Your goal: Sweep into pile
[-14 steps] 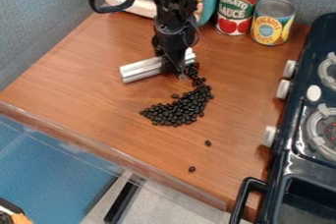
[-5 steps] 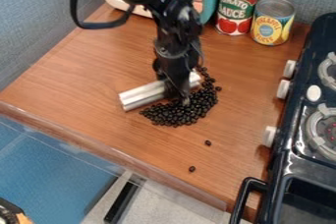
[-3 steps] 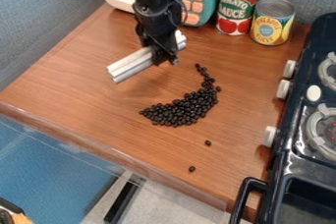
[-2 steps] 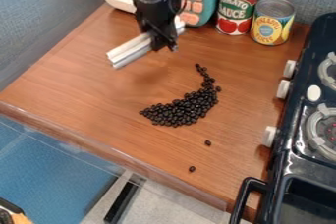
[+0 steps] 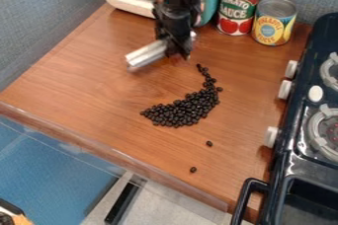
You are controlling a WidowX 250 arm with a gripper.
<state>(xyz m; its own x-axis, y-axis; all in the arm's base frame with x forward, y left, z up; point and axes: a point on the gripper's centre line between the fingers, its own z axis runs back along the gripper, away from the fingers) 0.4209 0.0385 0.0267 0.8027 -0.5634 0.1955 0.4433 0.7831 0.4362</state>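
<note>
tool [image 5: 178, 53] with bar [image 5: 147, 54], lengthwise toward lower-left

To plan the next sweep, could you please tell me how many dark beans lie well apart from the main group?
2: one bean below the group, another bean nearer the front edge of the counter. The bar could hide more.
</note>
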